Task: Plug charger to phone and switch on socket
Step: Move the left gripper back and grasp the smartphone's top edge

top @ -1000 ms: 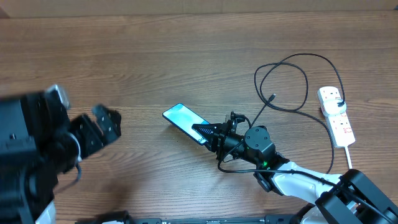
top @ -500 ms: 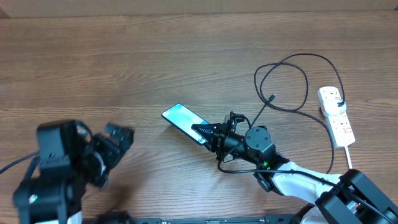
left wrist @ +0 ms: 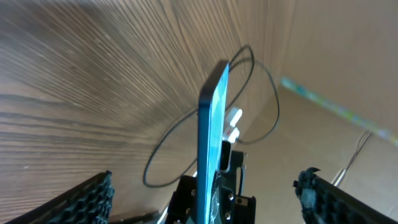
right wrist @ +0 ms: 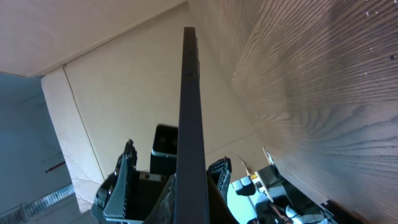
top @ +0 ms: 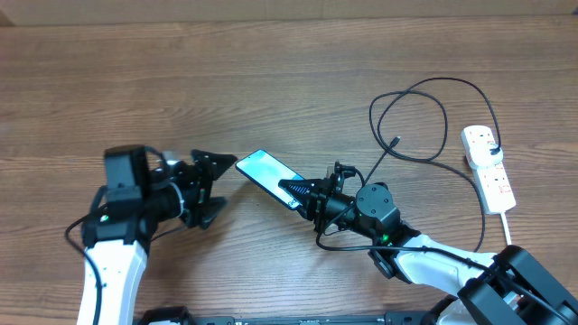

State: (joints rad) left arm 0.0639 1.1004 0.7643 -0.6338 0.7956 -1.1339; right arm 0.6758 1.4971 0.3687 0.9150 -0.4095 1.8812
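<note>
The phone, slim with a light blue screen, is held slanted above the table's middle; its right end is clamped in my right gripper. The right wrist view shows the phone edge-on between the jaws. My left gripper is open, fingers spread just left of the phone's free end. In the left wrist view the phone stands edge-on between the wide-apart fingers, untouched. The charger cable loops at the right, its connector tip free on the table. The white socket strip lies at the far right.
The wooden table spreads behind the arms. The right arm's black body and thick cables lie just right of the phone. The strip's white cord runs toward the front edge.
My left arm has swung from the far left toward the centre, its open gripper now beside the phone's left end. The right gripper, phone and cable have not moved.
</note>
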